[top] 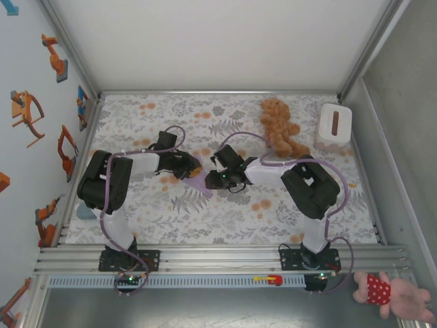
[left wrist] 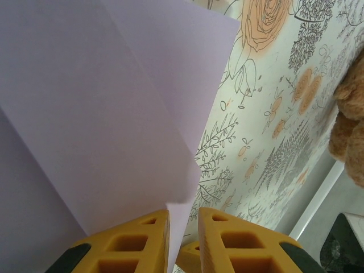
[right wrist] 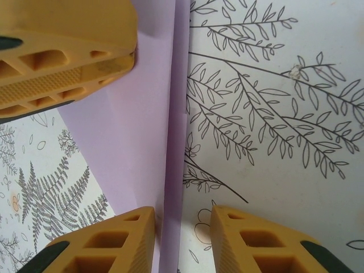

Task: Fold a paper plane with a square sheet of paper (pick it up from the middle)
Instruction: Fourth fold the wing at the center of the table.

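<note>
Square sheet of paper (top: pixel 199 184), lavender and already creased, sits mid-desk right between the two hands, and both arms lean in over it. The left hand (top: pixel 186 167) isn't gripping it: from the left wrist, the sheet (left wrist: pixel 102 114) rises off the desk and runs down into the narrow slot of that hand (left wrist: pixel 183 230), jaws part open and not pinching the paper.

Now the right hand (top: pixel 220 178). From its wrist, the paper (right wrist: pixel 142 142) shows a long straight fold running directly away from the hand (right wrist: pixel 182 233), in line with its reach. That's the relation that matters: the fold sits in the slot, hard against the left finger, with bare desk showing before the right finger. So the jaws are part-way apart, straddling the fold and clamped on nothing. One left-hand finger (right wrist: pixel 62 51) rests on the paper at the far end of that fold.

My read: the right hand is nearer the crease and only needs to close where it stands, with no sideways shuffle.

Under it all is the desk (top: pixel 273 219), flat under a floral cloth. There's plenty of room, with the teddy bear (top: pixel 280 126) and white box (top: pixel 334 126) far right, well apart from the square sheet of paper.
</note>
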### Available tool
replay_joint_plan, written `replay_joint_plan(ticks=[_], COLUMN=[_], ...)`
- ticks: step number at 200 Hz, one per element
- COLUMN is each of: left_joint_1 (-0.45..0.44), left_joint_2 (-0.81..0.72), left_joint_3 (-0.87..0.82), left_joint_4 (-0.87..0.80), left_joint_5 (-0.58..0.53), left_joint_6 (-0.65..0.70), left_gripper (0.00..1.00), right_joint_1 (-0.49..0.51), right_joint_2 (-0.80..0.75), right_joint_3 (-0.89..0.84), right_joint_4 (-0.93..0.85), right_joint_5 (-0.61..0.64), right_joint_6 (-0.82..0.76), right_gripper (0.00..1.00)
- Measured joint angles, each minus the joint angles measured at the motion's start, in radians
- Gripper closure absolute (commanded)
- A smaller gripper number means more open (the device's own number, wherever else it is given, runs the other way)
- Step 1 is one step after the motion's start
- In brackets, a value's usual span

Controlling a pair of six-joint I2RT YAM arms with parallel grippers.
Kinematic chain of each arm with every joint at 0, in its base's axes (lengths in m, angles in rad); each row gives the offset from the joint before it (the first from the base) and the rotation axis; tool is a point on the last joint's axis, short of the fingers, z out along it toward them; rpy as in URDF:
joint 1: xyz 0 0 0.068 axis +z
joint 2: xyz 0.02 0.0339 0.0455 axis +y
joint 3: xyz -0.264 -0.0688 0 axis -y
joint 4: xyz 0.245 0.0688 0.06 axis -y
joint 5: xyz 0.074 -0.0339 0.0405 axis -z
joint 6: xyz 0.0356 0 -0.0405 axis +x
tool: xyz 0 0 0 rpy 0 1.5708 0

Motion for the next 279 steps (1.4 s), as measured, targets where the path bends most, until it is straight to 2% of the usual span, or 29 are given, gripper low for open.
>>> replay_joint_plan(ticks=[213,279], left_joint_1=[0.001,0.001], left_joint_2=[0.039,0.043], left_joint_3=[0.009,0.019], left_joint_4=[0.014,-0.005], left_joint_5=[0.021,0.020], left_joint_6=[0.000,0.002], left_gripper=[0.80,0.81], right_joint_1=[-0.005,-0.005], right_joint_2=[0.016,-0.074], right_joint_3=[0.032,-0.009], right_joint_4=[-0.048,-0.044], right_joint_5=[-0.008,0.068], right_joint_6=[-0.015,0.015], right_gripper=[0.73,0.69])
